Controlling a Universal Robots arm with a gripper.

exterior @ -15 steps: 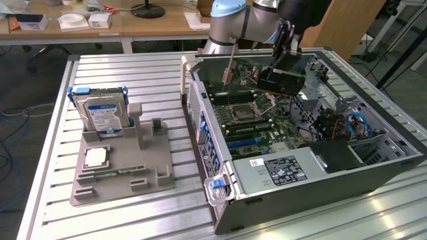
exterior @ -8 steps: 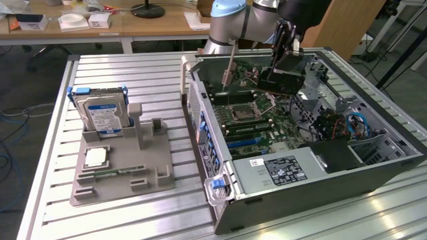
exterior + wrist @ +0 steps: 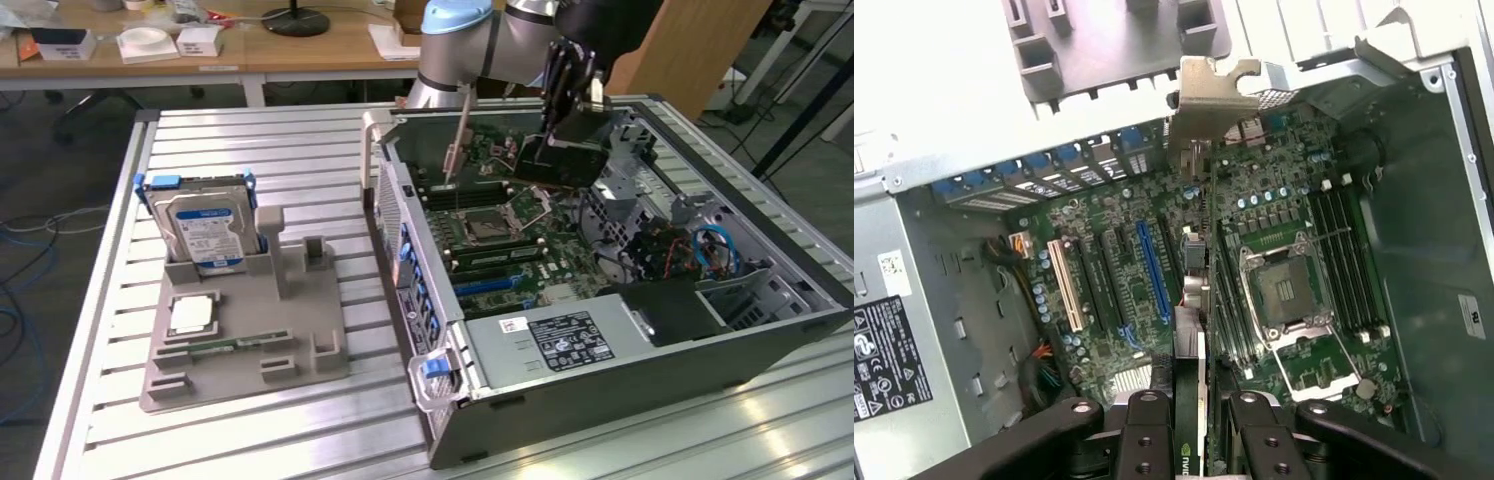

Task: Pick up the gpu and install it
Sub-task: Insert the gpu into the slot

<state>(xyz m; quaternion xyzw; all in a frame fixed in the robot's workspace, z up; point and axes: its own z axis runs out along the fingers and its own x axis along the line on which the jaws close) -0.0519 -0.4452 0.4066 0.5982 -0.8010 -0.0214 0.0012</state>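
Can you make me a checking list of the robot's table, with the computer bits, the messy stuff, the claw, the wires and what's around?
Surface: silvery slatted metal table, carrying a grey plastic parts holder and an open dark computer case.
Job's things: thin dark gpu with silvery end bracket, held over the green motherboard inside the case.
Clutter: silver hard drive with blue rails, upright in the holder; square silvery chip and narrow green memory stick lying in it.
Grippers: black gripper, shut on the gpu.
Cables: blue cables inside the case; pale cable on the floor.
Surroundings: wooden desks with white boxes behind the table.
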